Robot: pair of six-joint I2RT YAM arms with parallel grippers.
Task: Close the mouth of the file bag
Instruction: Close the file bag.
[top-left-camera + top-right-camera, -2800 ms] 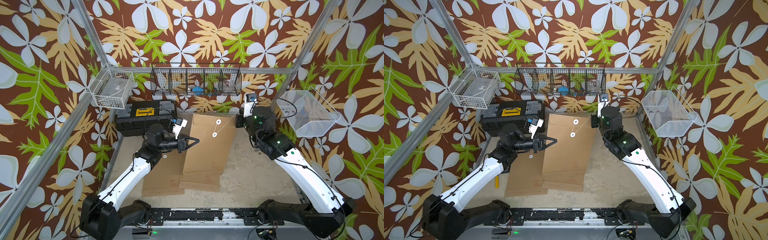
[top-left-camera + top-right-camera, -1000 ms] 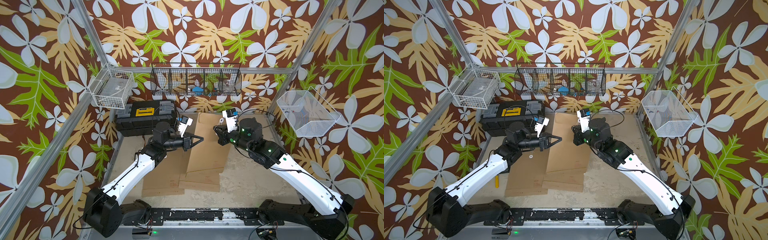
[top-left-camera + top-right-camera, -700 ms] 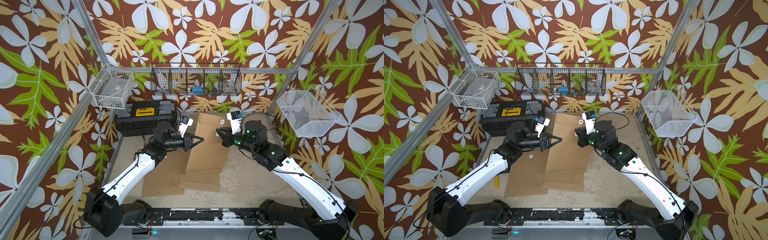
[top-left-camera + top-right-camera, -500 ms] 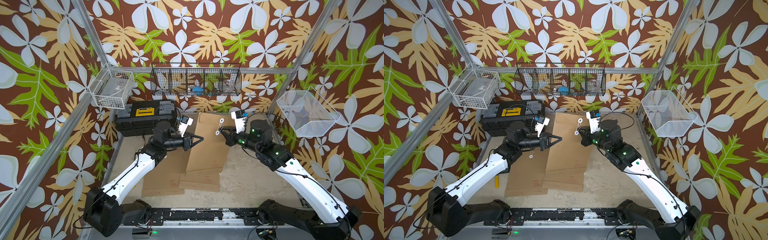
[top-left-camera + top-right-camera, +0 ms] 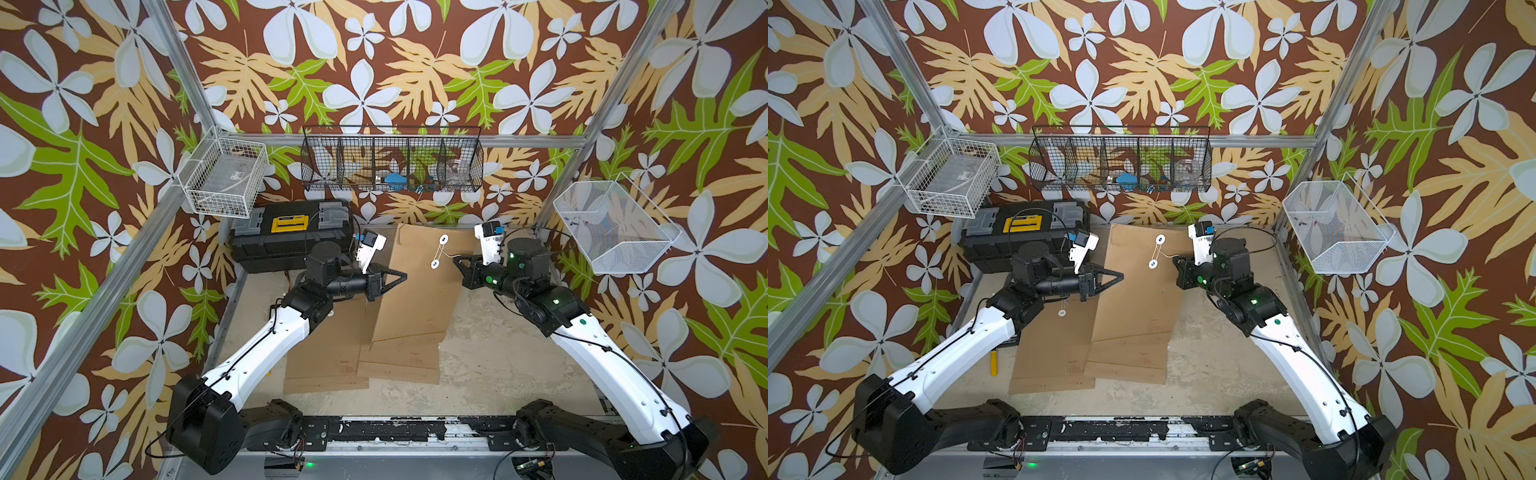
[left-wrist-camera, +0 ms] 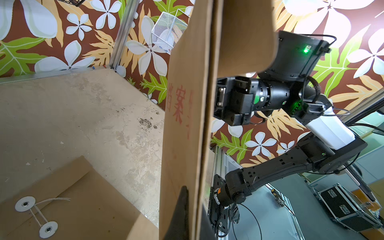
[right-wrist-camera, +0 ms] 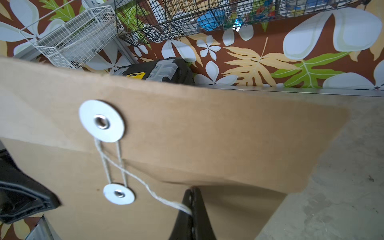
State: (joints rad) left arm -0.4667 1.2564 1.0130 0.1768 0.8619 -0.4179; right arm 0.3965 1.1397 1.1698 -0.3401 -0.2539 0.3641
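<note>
R fingers drew twine right; kraft bag.

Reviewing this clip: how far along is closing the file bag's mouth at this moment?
Done: the file bag has its flap folded down, and the string runs from the upper disc round the lower disc.
In hand: the left gripper pinches the bag's edge; the right gripper is shut on the string's free end.
Left: probably more winding between the discs, then release.
</note>
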